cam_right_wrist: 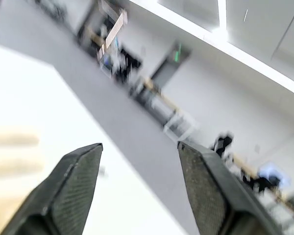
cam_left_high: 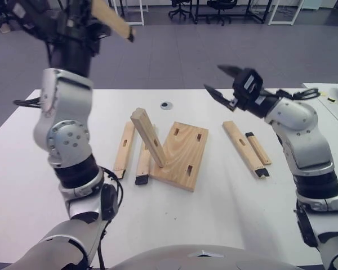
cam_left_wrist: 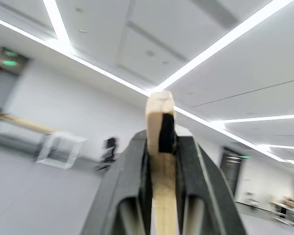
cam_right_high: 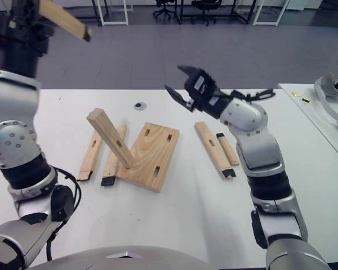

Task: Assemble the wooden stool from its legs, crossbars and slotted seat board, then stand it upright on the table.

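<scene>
I'm holding a crossbar (cam_left_high: 112, 19) clamped high in my left claw (cam_left_wrist: 162, 141) — probably to clear the seat board (cam_left_high: 183, 160) — my right claw (cam_left_high: 214, 79) hovering apart, free.

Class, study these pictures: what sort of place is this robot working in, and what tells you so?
Probably an open-plan lab or office workroom: wheeled office chairs at desks behind, a white table, and long ceiling light strips.
</scene>
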Available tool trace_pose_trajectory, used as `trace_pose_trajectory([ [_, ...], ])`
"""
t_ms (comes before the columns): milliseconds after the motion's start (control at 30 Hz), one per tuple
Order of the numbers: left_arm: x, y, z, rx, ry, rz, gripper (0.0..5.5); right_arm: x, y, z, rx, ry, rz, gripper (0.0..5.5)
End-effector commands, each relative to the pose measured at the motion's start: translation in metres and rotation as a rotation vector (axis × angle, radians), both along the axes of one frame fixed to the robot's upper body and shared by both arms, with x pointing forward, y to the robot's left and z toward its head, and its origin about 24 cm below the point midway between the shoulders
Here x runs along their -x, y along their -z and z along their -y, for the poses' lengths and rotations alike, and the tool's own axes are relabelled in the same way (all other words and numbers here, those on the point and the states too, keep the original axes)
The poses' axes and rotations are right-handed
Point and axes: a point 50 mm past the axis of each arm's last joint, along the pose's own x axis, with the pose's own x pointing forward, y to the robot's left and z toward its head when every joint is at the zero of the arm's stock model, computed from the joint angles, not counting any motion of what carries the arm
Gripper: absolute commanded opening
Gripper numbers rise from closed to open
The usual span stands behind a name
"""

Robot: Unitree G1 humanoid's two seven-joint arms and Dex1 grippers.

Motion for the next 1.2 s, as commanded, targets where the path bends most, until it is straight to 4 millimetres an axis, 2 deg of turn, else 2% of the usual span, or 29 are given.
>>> trace_pose_trajectory([
  [33, 0.003, 0.064, -0.014, 0.068, -0.052, -0.284, 0.4, 0.021, 0.052, -0.008, 0.03, -0.128, -0.231, 2.84],
  [100, 0.007, 0.091, -0.008, 0.081, -0.056, -0.388, 0.4, 0.035, 0.07, -0.015, 0.038, -0.227, -0.349, 2.84],
  [200, 0.011, 0.119, 0.004, 0.084, -0.055, -0.484, 0.4, 0.053, 0.089, -0.025, 0.058, -0.389, -0.512, 2.84],
  [267, 0.014, 0.134, 0.013, 0.068, -0.049, -0.534, 0.39, 0.059, 0.1, -0.035, 0.045, -0.467, -0.585, 2.84],
  [367, 0.018, 0.15, 0.023, 0.072, -0.035, -0.581, 0.39, 0.056, 0.115, -0.049, 0.006, -0.492, -0.646, 2.84],
  [467, 0.018, 0.162, 0.029, 0.102, -0.029, -0.609, 0.39, 0.057, 0.127, -0.056, 0.057, -0.504, -0.676, 2.84],
  [567, 0.018, 0.17, 0.029, 0.106, -0.043, -0.625, 0.39, 0.062, 0.133, -0.053, 0.108, -0.518, -0.73, 2.84],
  [633, 0.017, 0.175, 0.028, 0.108, -0.053, -0.638, 0.39, 0.066, 0.138, -0.043, 0.17, -0.509, -0.77, 2.84],
  [733, 0.017, 0.18, 0.03, 0.115, -0.053, -0.648, 0.39, 0.064, 0.137, -0.022, 0.227, -0.455, -0.791, 2.84],
  [867, 0.016, 0.184, 0.034, 0.134, -0.04, -0.657, 0.39, 0.053, 0.131, 0.002, 0.289, -0.371, -0.751, 2.84],
  [967, 0.013, 0.184, 0.035, 0.136, -0.039, -0.652, 0.39, 0.045, 0.126, 0.006, 0.296, -0.341, -0.7, 2.84],
  [1100, 0.011, 0.189, 0.036, 0.11, -0.05, -0.659, 0.39, 0.043, 0.106, -0.002, 0.166, -0.375, -0.608, 2.84],
  [1200, 0.012, 0.194, 0.036, 0.107, -0.052, -0.671, 0.39, 0.045, 0.093, 0.008, 0.101, -0.351, -0.586, 2.84],
])
